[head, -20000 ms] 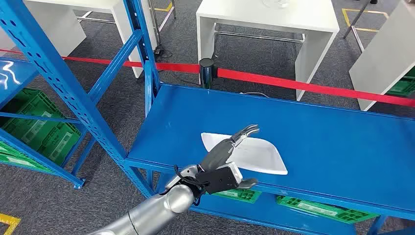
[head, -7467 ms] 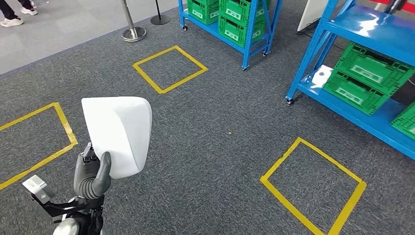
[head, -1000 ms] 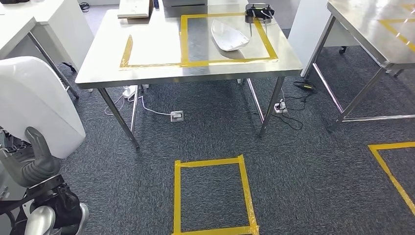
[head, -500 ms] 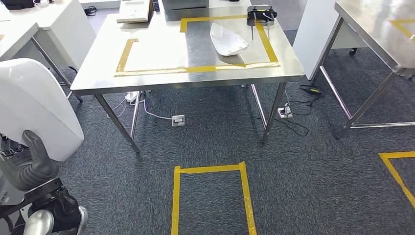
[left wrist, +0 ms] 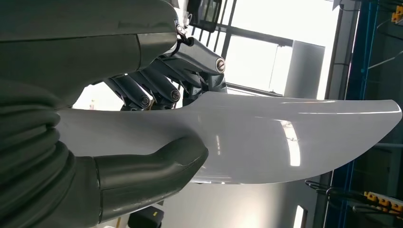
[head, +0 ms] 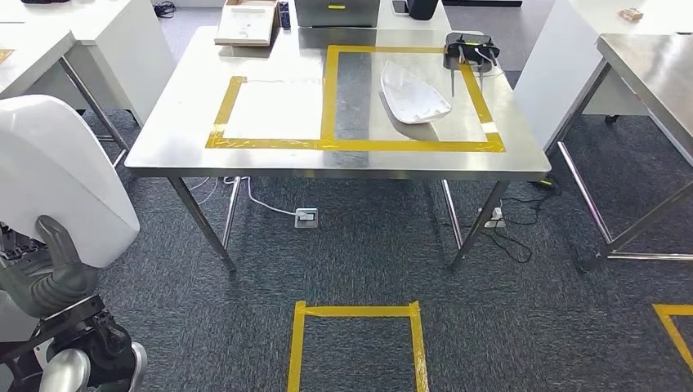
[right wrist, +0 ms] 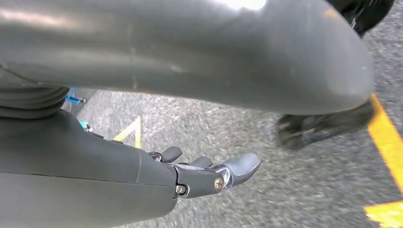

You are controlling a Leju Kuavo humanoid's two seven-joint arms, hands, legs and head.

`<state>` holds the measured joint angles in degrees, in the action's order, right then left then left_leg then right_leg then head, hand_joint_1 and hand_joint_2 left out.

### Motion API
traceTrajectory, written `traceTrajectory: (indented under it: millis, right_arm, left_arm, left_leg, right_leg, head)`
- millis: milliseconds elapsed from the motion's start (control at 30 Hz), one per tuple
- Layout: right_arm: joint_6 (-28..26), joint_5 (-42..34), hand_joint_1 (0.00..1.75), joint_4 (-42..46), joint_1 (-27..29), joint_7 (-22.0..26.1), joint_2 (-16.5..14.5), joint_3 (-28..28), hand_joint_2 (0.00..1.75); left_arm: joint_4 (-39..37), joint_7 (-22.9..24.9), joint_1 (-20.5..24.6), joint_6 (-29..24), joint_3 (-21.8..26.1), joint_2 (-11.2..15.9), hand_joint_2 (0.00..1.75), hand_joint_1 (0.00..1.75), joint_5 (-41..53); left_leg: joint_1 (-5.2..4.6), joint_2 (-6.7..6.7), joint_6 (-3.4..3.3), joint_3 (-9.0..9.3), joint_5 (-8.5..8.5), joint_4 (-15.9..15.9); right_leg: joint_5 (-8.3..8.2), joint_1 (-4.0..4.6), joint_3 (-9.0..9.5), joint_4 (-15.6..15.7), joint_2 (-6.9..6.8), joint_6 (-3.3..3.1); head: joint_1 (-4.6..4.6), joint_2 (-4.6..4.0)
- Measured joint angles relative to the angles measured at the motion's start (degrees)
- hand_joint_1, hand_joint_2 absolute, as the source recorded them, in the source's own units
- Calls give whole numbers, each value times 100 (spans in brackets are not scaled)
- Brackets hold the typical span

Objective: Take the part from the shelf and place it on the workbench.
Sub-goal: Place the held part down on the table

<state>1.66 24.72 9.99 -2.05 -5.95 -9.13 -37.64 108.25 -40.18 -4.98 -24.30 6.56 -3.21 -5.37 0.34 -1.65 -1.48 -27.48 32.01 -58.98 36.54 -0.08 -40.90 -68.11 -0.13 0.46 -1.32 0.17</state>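
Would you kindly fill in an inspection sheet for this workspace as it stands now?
Surface: steel workbench, yellow tape rectangles on top.
Job's things: white part held by left hand; second white part lies inside the right-side tape rectangle.
Clutter: black device, cardboard box at the far edge.
Hands: left grips the part; right hand holds nothing, hanging over the carpet.
Cables: cords and power strips under the bench.
Surroundings: grey carpet, yellow floor square.

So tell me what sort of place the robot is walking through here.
Probably a robot test lab or workshop: a steel workbench marked with yellow tape outlines, taped squares on grey carpet, and white tables alongside.
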Motion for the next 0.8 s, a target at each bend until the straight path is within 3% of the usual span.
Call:
traceTrajectory:
  millis: [67, 100, 167, 200, 267, 300, 367, 400, 433, 467, 533, 600, 700, 767, 800]
  right_arm:
    - [1, 1, 0, 0, 24, -2, 17, 0, 0]
    - [1, 1, 0, 1, 25, -2, 25, 0, 0]
    - [0, 2, 0, 2, -7, -1, 29, 0, 0]
    - [-2, 2, 0, 2, -23, 1, 29, 0, 0]
    - [-8, 1, 0, 2, -53, 1, 32, -1, 0]
    - [-10, 0, 0, 2, -58, -2, 34, -2, 0]
    - [-13, -1, 0, 2, -63, -11, 36, -2, 0]
    - [-13, -2, 0, 2, -57, -16, 36, -3, 0]
    - [-13, -2, 0, 2, -47, -20, 35, -3, 0]
    - [-13, -2, 0, 2, -37, -22, 32, -4, 0]
    - [-12, -2, 0, 2, -25, -21, 27, -4, 0]
    - [-10, -2, 0, 4, -54, -19, 30, -5, 0]
    - [-2, -6, 0, 26, -143, -7, 32, -7, 0]
    - [2, -10, 0, 35, -174, 3, 32, -8, 0]
    - [5, -13, 0, 35, -178, 5, 31, -9, 0]
  left_arm:
    - [-12, 5, -4, 3, -2, -10, 175, 175, 9]
    - [-11, 8, -4, 5, -3, -14, 175, 175, 13]
    - [4, 6, 13, 6, -7, -16, 175, 175, 25]
    - [10, 5, 17, 4, -9, -15, 175, 175, 30]
    - [6, 6, 27, -3, -14, -9, 175, 175, 37]
    - [-1, 10, 18, -8, -15, -7, 175, 175, 38]
    - [-10, 14, 3, -11, -15, -1, 175, 175, 38]
    - [-14, 16, -5, -16, -15, 2, 175, 175, 38]
    - [-16, 16, -8, -20, -15, 7, 175, 175, 38]
    - [-17, 17, -11, -24, -15, 12, 175, 175, 38]
    - [-23, 15, -19, -28, -16, 22, 175, 175, 38]
    - [-50, 22, -10, -28, -25, 40, 175, 175, 19]
    - [-127, 71, 102, 3, -61, 100, 175, 175, -36]
    - [-296, 208, 232, 75, -85, 163, 175, 175, -103]
    - [-427, 316, 297, 127, -92, 202, 175, 175, -156]
  left_leg:
    - [-16, -40, 38, 195, 223, 10]
    - [-23, -57, 68, 322, 291, 2]
    - [-40, -71, 156, 487, 264, -133]
    - [-44, -52, 194, 474, 153, -347]
    - [-40, 26, 248, 122, 40, -1001]
    - [-26, 70, 259, -124, 135, -1316]
    - [3, 110, 302, -560, 602, -1624]
    - [18, 120, 323, -690, 817, -1596]
    - [32, 129, 346, -757, 896, -1452]
    - [49, 139, 367, -766, 789, -1197]
    - [86, 209, 406, -705, 144, -560]
    - [94, 293, 358, -648, -299, -254]
    - [98, 259, 210, -563, -340, -247]
    - [106, 223, 138, -467, -301, -204]
    - [101, 213, 107, -429, -274, -179]
  right_leg:
    - [-767, 53, 34, 515, 48, -79]
    - [-975, 65, 95, 650, 69, -104]
    - [-982, 59, 302, 737, 94, -140]
    - [-995, 42, 431, 782, 89, -173]
    - [-990, 6, 700, 849, 72, -243]
    - [-925, -7, 805, 868, 62, -263]
    - [-777, -31, 986, 895, 62, -264]
    - [-701, -47, 1074, 904, 63, -251]
    - [-627, -66, 1163, 907, 63, -232]
    - [-554, -92, 1253, 910, 61, -206]
    - [-406, -126, 1410, 902, 59, -132]
    - [-281, -119, 1523, 907, 50, -35]
    - [-362, -102, 1523, 703, 23, 84]
    - [-464, -107, 1212, 201, 22, 109]
    - [-410, -100, 966, -111, 22, 118]
  head:
    - [6, 0]
    - [9, 0]
    - [10, 0]
    - [9, 0]
    - [-21, -1]
    - [-40, -1]
    - [-62, 0]
    - [-70, 0]
    - [-73, -1]
    - [-77, -1]
    - [-90, -1]
    - [-109, 0]
    - [-112, -1]
    - [-93, -1]
    - [-81, 0]
